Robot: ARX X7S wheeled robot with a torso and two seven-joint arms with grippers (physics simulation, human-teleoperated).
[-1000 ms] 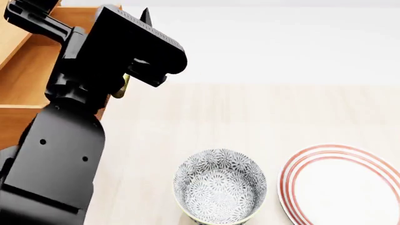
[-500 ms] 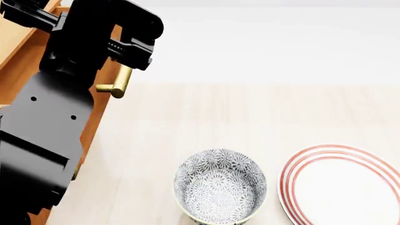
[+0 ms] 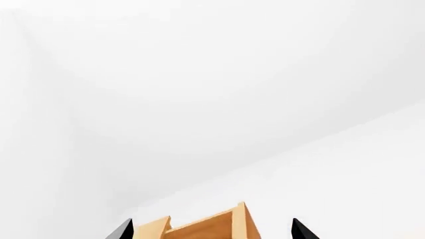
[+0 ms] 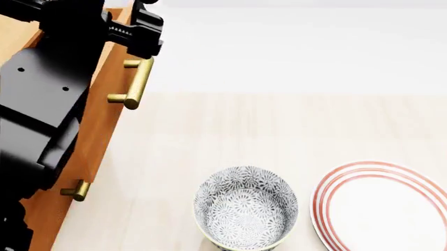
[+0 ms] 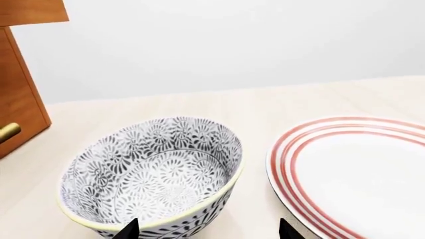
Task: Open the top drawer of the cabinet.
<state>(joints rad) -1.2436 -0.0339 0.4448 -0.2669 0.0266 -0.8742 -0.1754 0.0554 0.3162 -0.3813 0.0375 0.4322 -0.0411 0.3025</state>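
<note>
The orange-brown cabinet (image 4: 98, 136) stands at the left of the head view, mostly behind my black left arm. The top drawer's brass bar handle (image 4: 137, 82) shows free on its front, and a lower drawer's handle (image 4: 77, 191) shows further down. My left gripper (image 4: 140, 23) is just beyond the top handle and does not hold it. In the left wrist view the left gripper (image 3: 212, 232) is open, with a wooden box edge of the top drawer (image 3: 206, 226) between its tips. My right gripper (image 5: 209, 231) is open and empty, right beside the patterned bowl (image 5: 153, 169).
The patterned bowl (image 4: 246, 206) stands on the pale wood table (image 4: 279, 125) at the front. A white plate with red rings (image 4: 384, 206) lies to its right and also shows in the right wrist view (image 5: 359, 174). A white wall is behind.
My left arm has swung left and away across the cabinet front. The top brass handle, hidden at first, is now fully uncovered, and a lower handle has come into sight.
</note>
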